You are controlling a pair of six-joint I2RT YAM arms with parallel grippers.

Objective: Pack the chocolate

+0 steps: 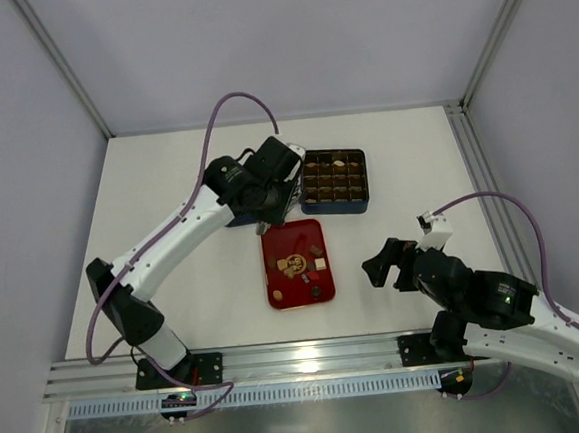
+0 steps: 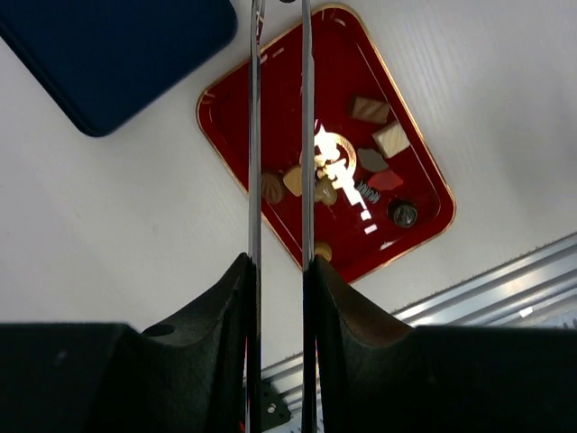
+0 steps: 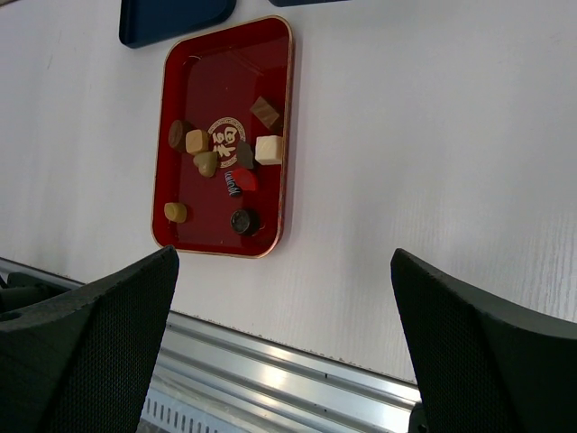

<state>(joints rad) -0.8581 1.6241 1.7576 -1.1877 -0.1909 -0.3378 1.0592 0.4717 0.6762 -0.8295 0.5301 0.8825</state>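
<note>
**tray_watcher:** Anyone tallied the table? I get one red tray (image 3: 216, 72), one dark blue box (image 1: 337, 209) and one plain dark blue square panel (image 2: 117, 54).

**standing_by:** Same. Ten chocolate pieces (image 3: 269, 149) loose in the tray. Three are squarish: one brown, one cream, one tan. There's also one dark round one (image 3: 243, 220) and one red one (image 3: 245, 179). The other five are roundish or dark bits.

**tray_watcher:** And inside the box?

**standing_by:** A few cells are filled, but they're too small to count. Two arms as well: left arm (image 1: 171, 241), right arm (image 1: 476, 297).
</note>
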